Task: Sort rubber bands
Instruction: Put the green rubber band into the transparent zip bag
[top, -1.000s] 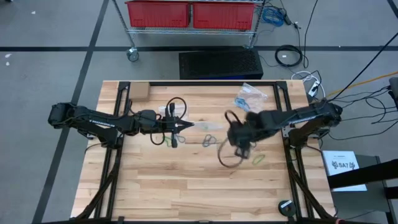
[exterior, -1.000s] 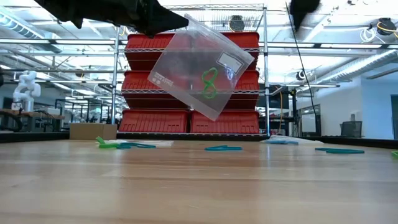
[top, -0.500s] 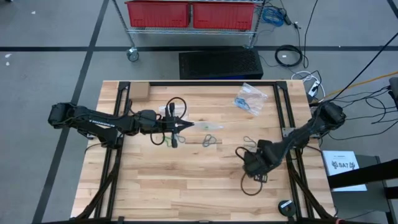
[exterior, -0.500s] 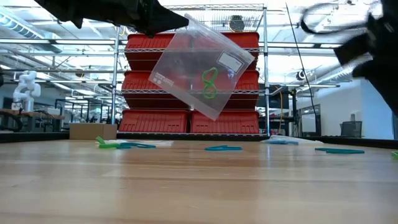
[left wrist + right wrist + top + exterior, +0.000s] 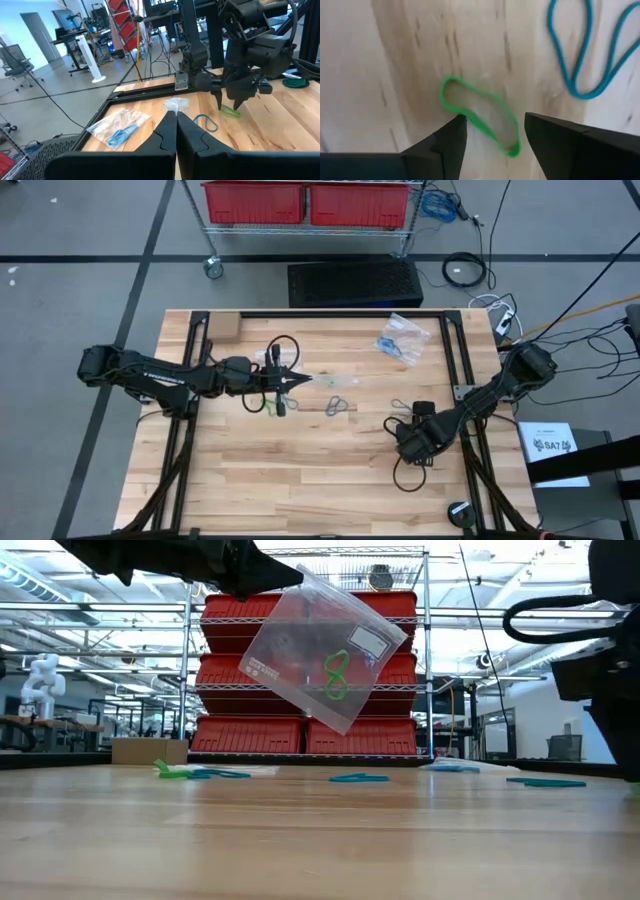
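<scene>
While the right gripper (image 5: 412, 442) sits low over the table's (image 5: 300, 490) right half, its fingers are hidden under the wrist in the high view; the right wrist view shows them spread, straddling a green rubber band (image 5: 479, 114) flat on the wood, one tip at the loop's edge, nothing pinched. A blue band (image 5: 590, 50) lies just beside it, cut off by the frame. In the low view this arm is only a dark block at the right edge, contact with the wood not visible. Left gripper (image 5: 298, 381) hangs above table centre, fingers pressed together on the corner of a clear bag (image 5: 322, 645); the bag dangles tilted, well off the surface, with green bands (image 5: 335, 675) inside. From above the bag is nearly invisible, just a faint sheen past the fingertips. A second clear bag (image 5: 402, 340) lies flat near the far right of the table, blue bands inside, count unreadable. Loose teal bands (image 5: 337, 407) lie between the two grippers; the low view shows more along the far side (image 5: 358, 778), colours hard to separate at that angle. The near half of the table is bare wood with open room. The right gripper is close to the right frame rail (image 5: 478, 450); black cable loops (image 5: 405, 472) lie just beside it.
</scene>
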Robot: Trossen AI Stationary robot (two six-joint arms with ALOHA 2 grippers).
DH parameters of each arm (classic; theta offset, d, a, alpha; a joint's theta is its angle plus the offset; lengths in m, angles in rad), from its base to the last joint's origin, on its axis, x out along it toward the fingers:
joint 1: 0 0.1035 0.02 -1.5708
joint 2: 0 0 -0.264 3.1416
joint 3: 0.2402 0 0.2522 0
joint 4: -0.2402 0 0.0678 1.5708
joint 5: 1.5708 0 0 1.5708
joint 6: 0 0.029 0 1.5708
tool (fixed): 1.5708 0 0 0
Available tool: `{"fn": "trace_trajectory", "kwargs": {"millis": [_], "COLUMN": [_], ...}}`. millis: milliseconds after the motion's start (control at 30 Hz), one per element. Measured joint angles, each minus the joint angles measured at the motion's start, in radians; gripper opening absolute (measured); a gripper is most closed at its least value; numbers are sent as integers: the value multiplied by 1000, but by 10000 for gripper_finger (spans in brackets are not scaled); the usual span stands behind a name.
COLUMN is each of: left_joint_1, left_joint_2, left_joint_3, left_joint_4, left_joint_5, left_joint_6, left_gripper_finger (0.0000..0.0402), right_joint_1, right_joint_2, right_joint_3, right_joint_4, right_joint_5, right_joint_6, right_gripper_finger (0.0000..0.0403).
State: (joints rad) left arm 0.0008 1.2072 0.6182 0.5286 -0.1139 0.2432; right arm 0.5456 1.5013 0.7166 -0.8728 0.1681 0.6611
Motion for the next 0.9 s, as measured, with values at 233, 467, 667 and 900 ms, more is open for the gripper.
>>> {"fn": "trace_trajectory", "kwargs": {"millis": [233, 467, 667, 900], "left_joint_1": [0, 0, 0, 4], "left_joint_2": [0, 0, 0, 0], "left_joint_3": [0, 0, 0, 0], "left_joint_4": [0, -3, -5, -4], "left_joint_5": [0, 0, 0, 0], "left_joint_6": [1, 1, 1, 1], "left_gripper_finger": [0, 0, 0, 0], "right_joint_1": [-57, -121, -147, -153], "right_joint_2": [1, -4, -5, -10], "right_joint_3": [-1, -34, -26, 108], "right_joint_4": [42, 114, 129, 120], "right_joint_5": [46, -73, -167, -198], "right_joint_6": [-69, -129, -130, -133], "right_gripper_finger": [190, 145, 14, 2]}}
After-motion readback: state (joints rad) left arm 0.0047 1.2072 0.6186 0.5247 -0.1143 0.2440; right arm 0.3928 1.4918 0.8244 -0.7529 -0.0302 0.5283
